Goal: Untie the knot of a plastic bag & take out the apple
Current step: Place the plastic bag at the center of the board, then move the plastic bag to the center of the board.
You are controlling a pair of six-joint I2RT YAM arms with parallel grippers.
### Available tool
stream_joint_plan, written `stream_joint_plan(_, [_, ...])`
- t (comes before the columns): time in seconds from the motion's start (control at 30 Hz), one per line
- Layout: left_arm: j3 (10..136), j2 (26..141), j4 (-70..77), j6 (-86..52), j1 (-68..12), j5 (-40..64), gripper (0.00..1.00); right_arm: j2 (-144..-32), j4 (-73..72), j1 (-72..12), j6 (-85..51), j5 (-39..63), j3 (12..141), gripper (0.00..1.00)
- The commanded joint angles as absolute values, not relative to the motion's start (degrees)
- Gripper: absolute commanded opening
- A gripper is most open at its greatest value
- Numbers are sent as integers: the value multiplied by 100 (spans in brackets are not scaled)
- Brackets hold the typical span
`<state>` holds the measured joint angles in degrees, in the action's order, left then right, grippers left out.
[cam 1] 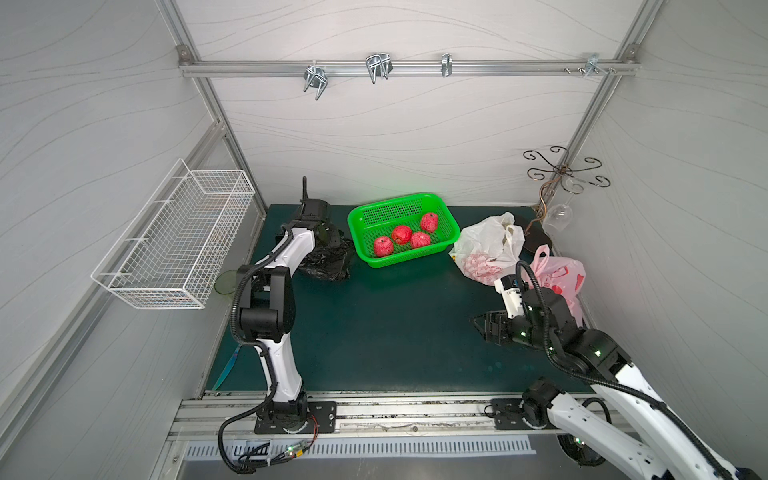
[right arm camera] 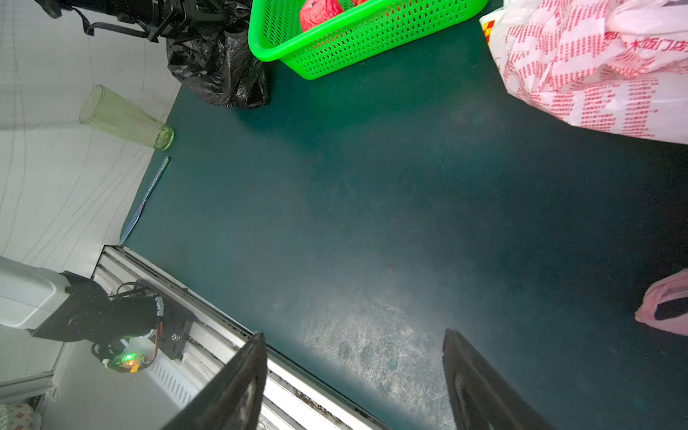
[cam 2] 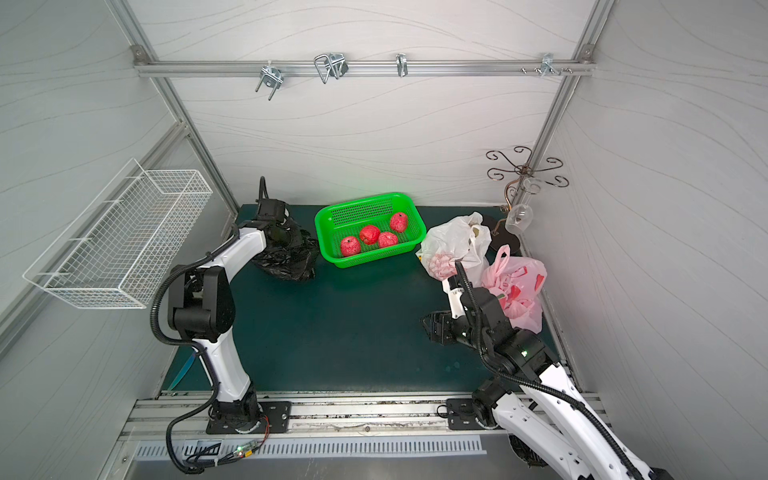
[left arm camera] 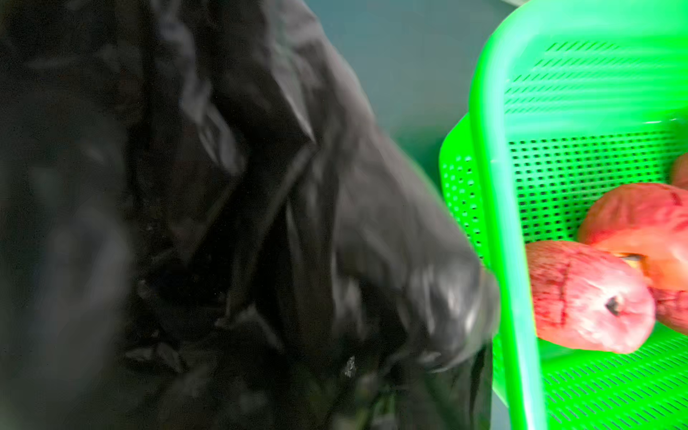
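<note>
- Ribbed aluminium rail runs along the near edge, with both arms' flat black base plates bolted onto it.
- Right claw hovers over the near right of the scuffed, dark green mat. Its two flat black fingers are spread wide, with only bare mat between them.
- Left claw reaches to the far left, down against the black bag. Its fingers are lost in the dark folds in both top views and do not show in the left wrist view, so I cannot tell whether it is spread or pinching.
- That black bag is thin, glossy film, heavily creased and slumped in a low heap. Its right side presses against the left wall of the green basket.
- This basket is moulded plastic, rectangular with rounded corners and pierced with rows of small slots. It holds four red apples with matte, wrinkled skin.
- Far right lies a crumpled white bag with red print. Just nearer is a soft pink bag with loop handles.
- On the left wall hangs a white wire-grid basket. A tapered, clear greenish tumbler stands at the mat's left edge.
</note>
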<state>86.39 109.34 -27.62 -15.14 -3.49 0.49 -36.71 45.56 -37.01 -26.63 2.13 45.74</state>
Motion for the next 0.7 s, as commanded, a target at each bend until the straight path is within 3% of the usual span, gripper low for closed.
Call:
stream_joint_plan(0.0, [8489,10280,-2437,-1635,-364,170,66,-3847,4664,-3530,-2601,-72,4747,76])
stream_joint_plan(0.13, [8283,9542,-2472,-1936,-481,331,67,-4194,4654,-2868,-2511,351,5019,78])
stream_joint_plan(0.3, [8896,9122,-3211,-2038,-581,1188,68,-4733,4829,-1759,-2533,948,5338,81])
stream_joint_plan(0.4, [9176,8976,-3334,-1986,-798,1820,68,-4593,5059,-1291,-3114,182,5317,87])
stream_joint_plan(0.5, [9308,8997,-3189,-1935,-1065,2448,68,-4390,5327,-1028,-3436,-1053,5361,99])
stream_joint_plan(0.57, [9202,9082,-2905,-2189,-1213,2914,64,-4314,5379,-976,-3552,-1770,5346,99])
stream_joint_plan(0.67, [8695,9061,-2162,-2541,-1427,3416,61,-4459,5194,-975,-3654,-1940,5105,99])
